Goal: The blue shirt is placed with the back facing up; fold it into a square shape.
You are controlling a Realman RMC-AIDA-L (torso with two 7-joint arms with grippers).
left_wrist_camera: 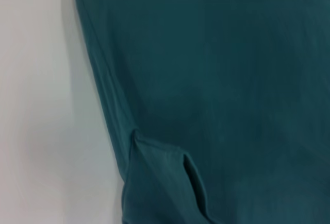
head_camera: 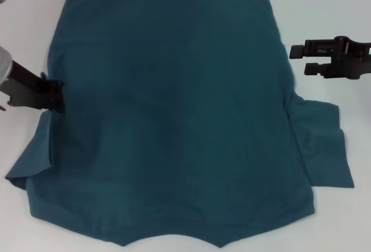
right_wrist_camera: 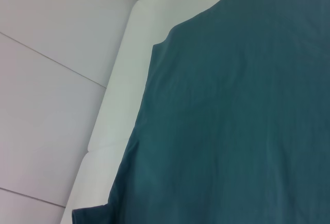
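The blue shirt (head_camera: pixel 174 107) lies spread flat on the white table (head_camera: pixel 23 32), plain side up, hem at the far side and collar at the near edge. Its right sleeve (head_camera: pixel 324 148) sticks out sideways, and its left sleeve (head_camera: pixel 32 159) hangs out lower down. My left gripper (head_camera: pixel 58 95) is raised above the shirt's left side edge, holding the cloth. The left wrist view shows that edge of the shirt (left_wrist_camera: pixel 232 80) with a small raised fold (left_wrist_camera: pixel 165 183). My right gripper (head_camera: pixel 298 59) hovers open just off the shirt's right edge, holding nothing. The right wrist view shows the shirt (right_wrist_camera: pixel 232 131) from above.
Bare white table (left_wrist_camera: pixel 41 105) runs along both sides of the cloth. In the right wrist view the table's edge (right_wrist_camera: pixel 118 105) borders a pale tiled floor (right_wrist_camera: pixel 46 105).
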